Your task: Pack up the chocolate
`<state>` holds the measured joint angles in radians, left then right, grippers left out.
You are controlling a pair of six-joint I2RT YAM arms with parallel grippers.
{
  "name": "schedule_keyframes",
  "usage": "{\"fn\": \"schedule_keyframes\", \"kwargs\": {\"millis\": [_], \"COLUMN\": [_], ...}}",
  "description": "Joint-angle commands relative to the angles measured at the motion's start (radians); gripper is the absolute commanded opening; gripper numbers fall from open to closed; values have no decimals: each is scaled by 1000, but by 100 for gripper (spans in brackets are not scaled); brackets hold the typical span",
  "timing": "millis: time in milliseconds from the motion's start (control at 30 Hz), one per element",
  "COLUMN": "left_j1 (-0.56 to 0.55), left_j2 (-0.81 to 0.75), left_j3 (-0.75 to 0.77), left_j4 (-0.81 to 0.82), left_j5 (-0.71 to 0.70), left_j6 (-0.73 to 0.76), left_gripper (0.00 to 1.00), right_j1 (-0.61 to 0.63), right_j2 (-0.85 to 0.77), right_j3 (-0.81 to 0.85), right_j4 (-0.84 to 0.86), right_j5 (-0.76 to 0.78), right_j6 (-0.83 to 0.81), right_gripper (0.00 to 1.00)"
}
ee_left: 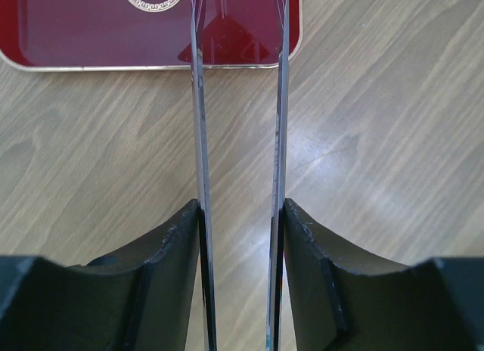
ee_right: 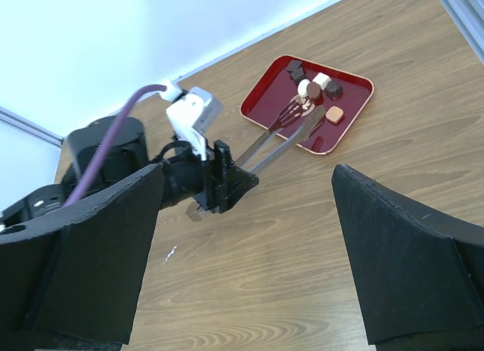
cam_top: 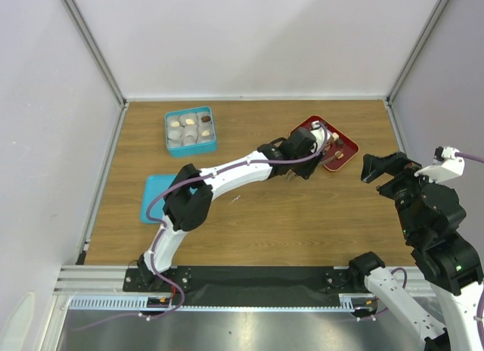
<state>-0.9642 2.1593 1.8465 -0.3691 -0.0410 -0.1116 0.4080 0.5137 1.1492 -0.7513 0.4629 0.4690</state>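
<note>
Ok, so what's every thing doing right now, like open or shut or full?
left gripper: shut on the tongs
tongs: tips apart, over the red tray
red tray: chocolates lying on it
blue box: open, more chocolates in its cups
lid: off, flat on the table
right gripper: open, empty

The top camera looks steeply down on the whole bench [cam_top: 302, 222] from above and behind the arm bases [cam_top: 155, 275]. The left wrist camera sits close over the wood, facing along the tongs [ee_left: 198, 139] to the edge of the red tray [ee_left: 91, 33]. The right wrist camera (farther back, higher) looks past the right pincer [ee_right: 248, 184] at that same tray.
</note>
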Motion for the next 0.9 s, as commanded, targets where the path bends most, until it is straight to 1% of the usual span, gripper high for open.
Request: {"fn": "schedule_keyframes", "kwargs": {"millis": [0,100,333,633,867], "left_j1": [-10,-10,-10,-10,-10], "left_j2": [34,60,117,148,189], "left_j3": [65,72,118,128,174], "left_j4": [79,105,108,121,105], "left_j5": [0,4,9,20,15], "left_j6": [50,62,69,82,79], "left_gripper": [50,50,51,51,51], "right_j1": [-1,-1,-1,-1,0], "right_j2": [0,3,3,17,22], "right_j3": [32,34,35,24,20], "right_j4": [-2,-5,-14,0,7], "right_j5": [16,16,31,34,39], "right_j6": [-20,-20,-26,-29,-35], "right_gripper": [100,100,99,100,100]}}
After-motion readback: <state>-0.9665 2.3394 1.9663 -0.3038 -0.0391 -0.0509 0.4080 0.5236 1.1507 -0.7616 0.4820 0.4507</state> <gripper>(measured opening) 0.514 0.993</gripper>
